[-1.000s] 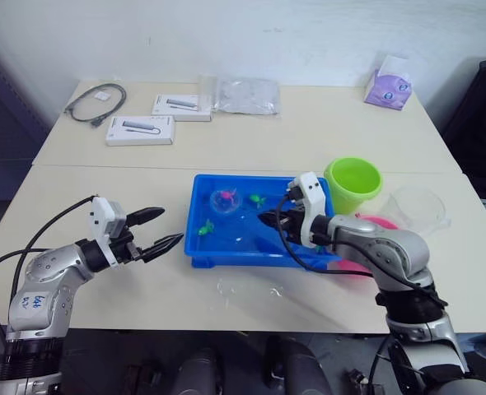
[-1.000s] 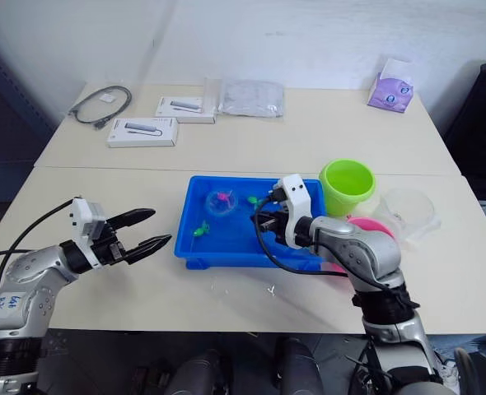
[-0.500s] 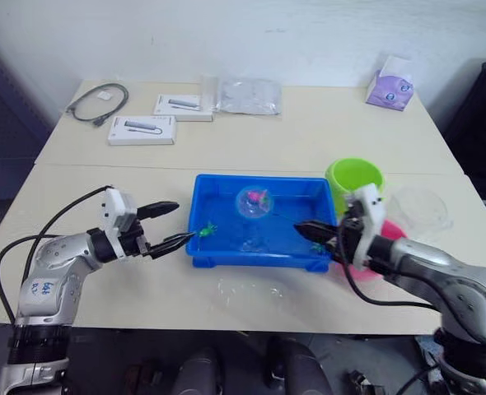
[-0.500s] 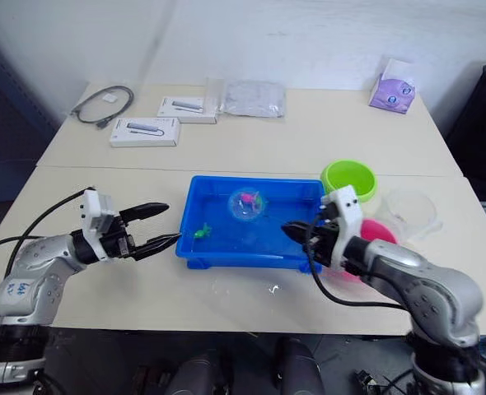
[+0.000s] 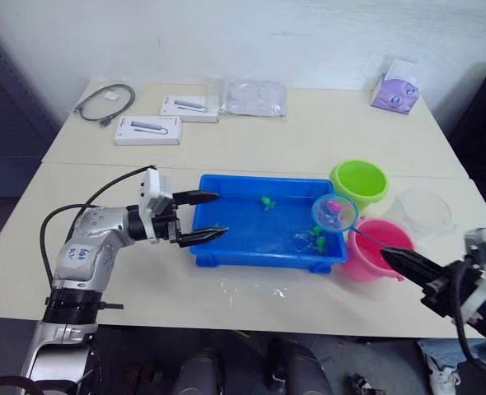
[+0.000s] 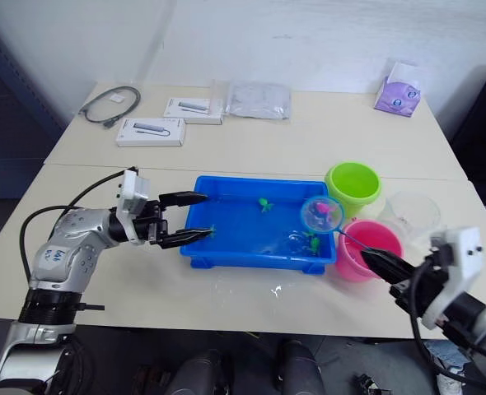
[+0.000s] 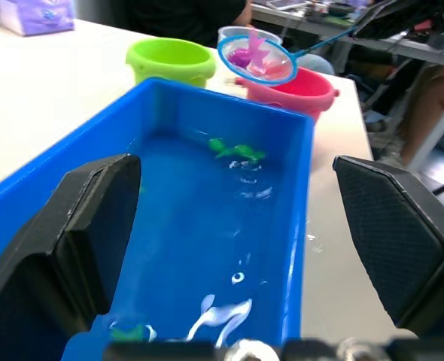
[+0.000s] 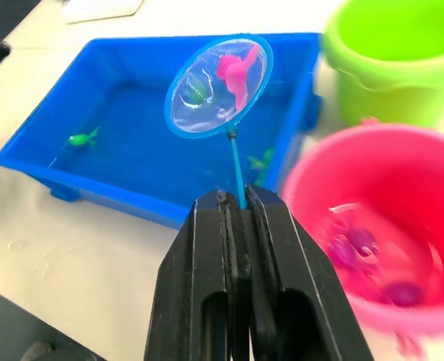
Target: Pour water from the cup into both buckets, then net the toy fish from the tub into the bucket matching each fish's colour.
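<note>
Since 0.5 s ago the right gripper [image 8: 237, 207] has drawn back toward the robot's right, carrying the net out of the middle of the tub to its right end, while the left gripper [image 5: 203, 216] has come in over the tub's left rim.

The beige worktop [image 5: 309, 136] carries everything. The shallow rectangular bright blue plastic tub [image 5: 226, 257] sits at its centre, holding water and small green toy fish [image 5: 266, 201]. Just right of it stand the lime green round plastic bucket [image 5: 359, 183] and, nearer the robot, the pink round plastic bucket [image 5: 373, 247], in which purple-pink fish lie. The wide clear plastic cup [image 5: 424, 211] stands to the right of both buckets.

The small round net with light blue hoop [image 5: 334, 213] hangs above the tub's right end, beside the pink bucket, with 1 magenta-pink toy fish [image 8: 238, 71] in its mesh. The right fingers are clenched on the net's thin handle. The left fingers are spread wide, grasping nothing, 1 over the water and 1 at the near rim.
</note>
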